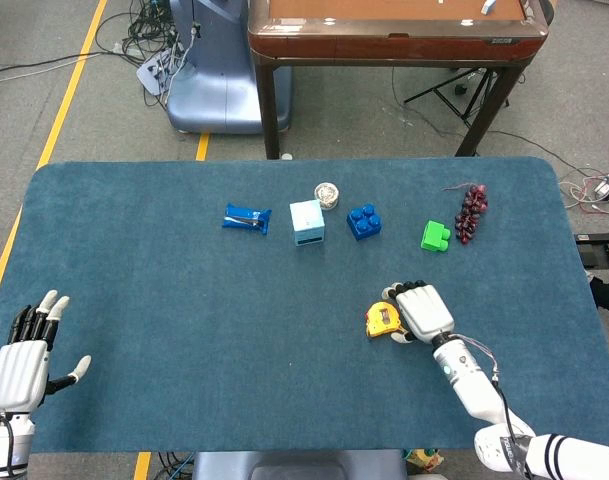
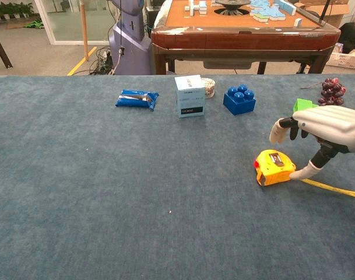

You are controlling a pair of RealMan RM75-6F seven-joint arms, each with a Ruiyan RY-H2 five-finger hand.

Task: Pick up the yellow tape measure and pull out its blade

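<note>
On the counter [image 1: 184, 300], the right hand [image 1: 422, 310], fingers apart and holding nothing, hovers beside the yellow tape measure [image 2: 273, 167]; the reach-to-grasp step, so closing round its case likely comes next.

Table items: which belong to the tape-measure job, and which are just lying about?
Job:
yellow tape measure, wrist strap trailing out
right hand, open over it, not gripping
left hand, idle

Lying about:
blue packet
light blue box
blue brick
green brick
grapes
small round tin
</note>
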